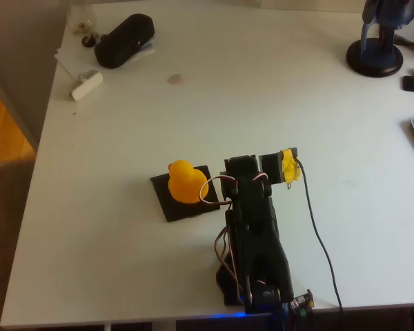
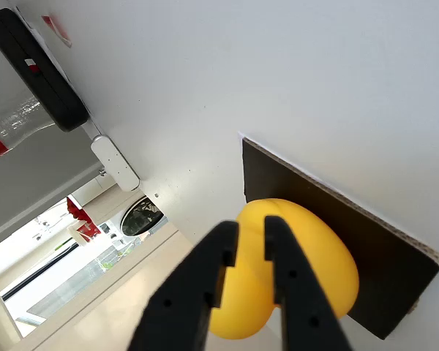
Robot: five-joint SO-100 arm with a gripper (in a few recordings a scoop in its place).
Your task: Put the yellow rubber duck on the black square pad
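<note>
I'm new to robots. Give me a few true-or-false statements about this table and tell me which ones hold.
1. The duck sits on the black pad. True.
2. The pad lies at the table's far corner. False: it lies near the arm's base.
3. A black case lies far from the duck. True.
4. The jaws squeeze the duck. False: in the wrist view the gripper is nearly closed, with the duck behind it.

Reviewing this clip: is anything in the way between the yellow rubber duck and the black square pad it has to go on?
Nothing visible is in the way. The yellow rubber duck already sits on the black square pad in the overhead view. In the wrist view the gripper fingers are nearly together in front of the duck, with nothing between them.
</note>
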